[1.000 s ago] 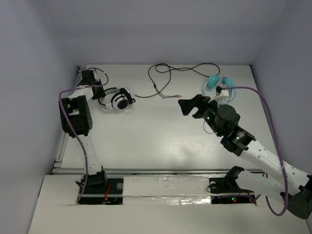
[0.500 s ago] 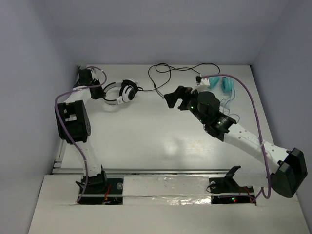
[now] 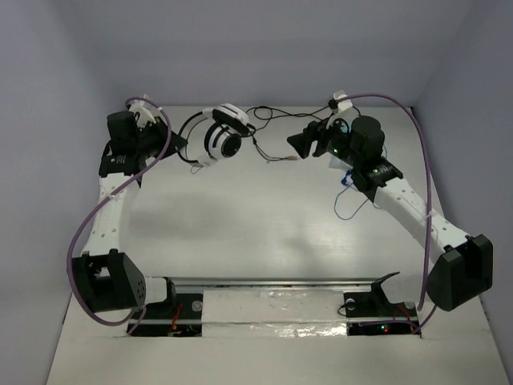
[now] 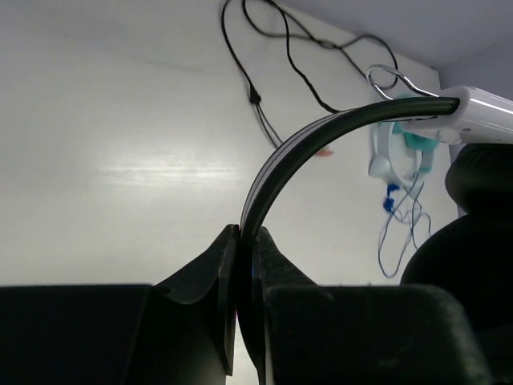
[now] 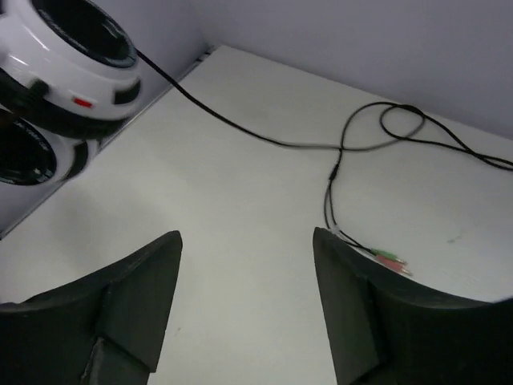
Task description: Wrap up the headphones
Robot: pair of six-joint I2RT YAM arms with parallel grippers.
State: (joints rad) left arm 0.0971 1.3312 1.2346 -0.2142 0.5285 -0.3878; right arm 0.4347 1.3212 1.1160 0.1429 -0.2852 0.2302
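The headphones are held up over the far left of the tabletop, with the left tool clamped on their thin headband. The right tool, jaws apart and empty, faces left toward them. The black cable runs right from the cups along the far edge. Its plugs lie just ahead of the right tool, so that arm is nearer the loose end.

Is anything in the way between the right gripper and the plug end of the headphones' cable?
Nothing visible. The right gripper has its jaws apart over bare table, and the plug of the cable lies just ahead. The left gripper is shut on the headband of the headphones.
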